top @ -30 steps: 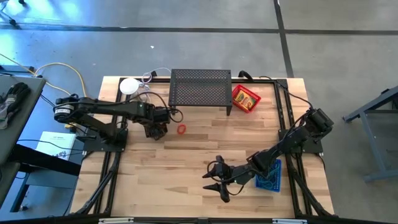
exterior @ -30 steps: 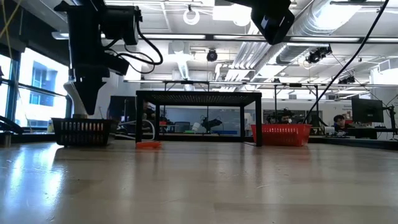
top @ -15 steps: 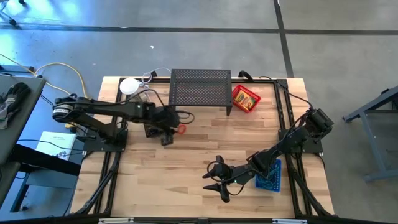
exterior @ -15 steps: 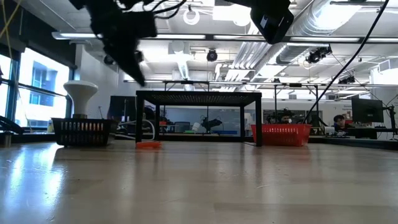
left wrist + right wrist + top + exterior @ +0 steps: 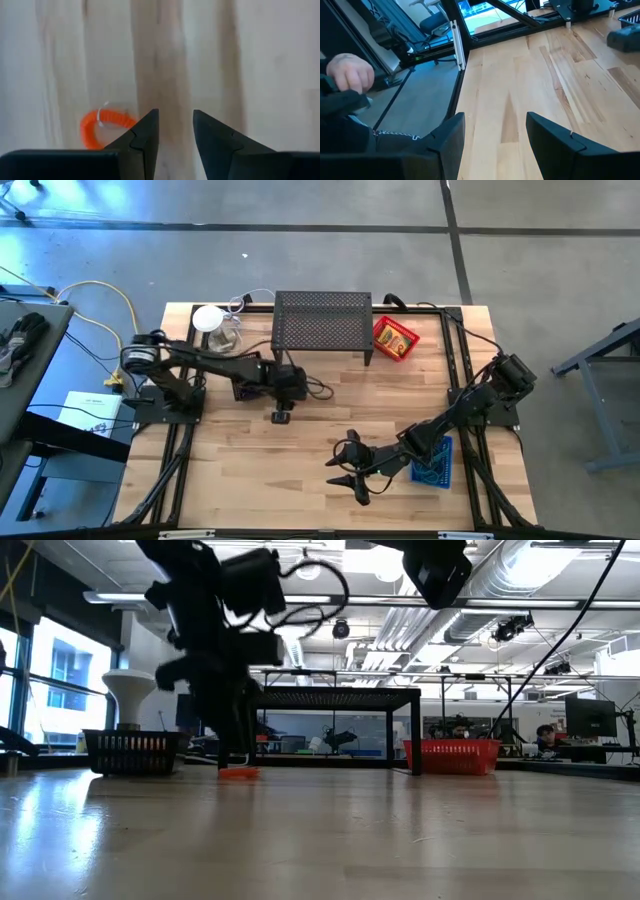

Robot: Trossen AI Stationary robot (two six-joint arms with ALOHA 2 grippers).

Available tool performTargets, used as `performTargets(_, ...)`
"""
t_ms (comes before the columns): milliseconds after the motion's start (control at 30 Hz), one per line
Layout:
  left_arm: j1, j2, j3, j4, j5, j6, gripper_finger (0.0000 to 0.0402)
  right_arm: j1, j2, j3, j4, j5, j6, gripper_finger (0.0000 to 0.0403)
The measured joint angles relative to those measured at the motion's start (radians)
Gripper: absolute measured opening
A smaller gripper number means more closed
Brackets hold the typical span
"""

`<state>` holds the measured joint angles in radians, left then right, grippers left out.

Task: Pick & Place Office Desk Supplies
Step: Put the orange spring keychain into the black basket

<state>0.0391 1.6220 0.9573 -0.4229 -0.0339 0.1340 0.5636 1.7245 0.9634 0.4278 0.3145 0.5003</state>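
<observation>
While the right gripper point(image 5: 343, 470) waits half open near the table's front edge, the left gripper point(image 5: 175, 131) points down over the orange ring point(image 5: 102, 128) – jaws slightly parted, empty – mid-table, just before the black perforated stand point(image 5: 322, 320).

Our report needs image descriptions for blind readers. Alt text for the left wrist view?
The left gripper, fingers slightly apart, points down at a pale wooden table. A small orange coiled ring lies beside one finger, outside the gap.
</observation>
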Motion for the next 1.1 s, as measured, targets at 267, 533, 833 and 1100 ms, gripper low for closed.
performTargets(267, 0.031, 0.044, 0.000, 0.038, -0.044, -0.034, 0.0113, 0.000, 0.000, 0.000, -0.014, 0.000, -0.001, 0.0199)
performTargets(533, 0.075, 0.059, 0.000, 0.030, -0.043, -0.087, 0.0113, 0.000, 0.000, 0.000, -0.024, 0.000, -0.002, 0.0199)
performTargets(833, 0.103, 0.062, -0.004, 0.024, -0.049, -0.131, 0.0113, 0.006, 0.000, 0.000, -0.033, 0.000, -0.001, 0.0199)
performTargets(1100, 0.102, 0.095, -0.004, 0.002, -0.077, -0.134, 0.0113, 0.006, 0.000, 0.000, -0.030, 0.000, -0.001, 0.0199)
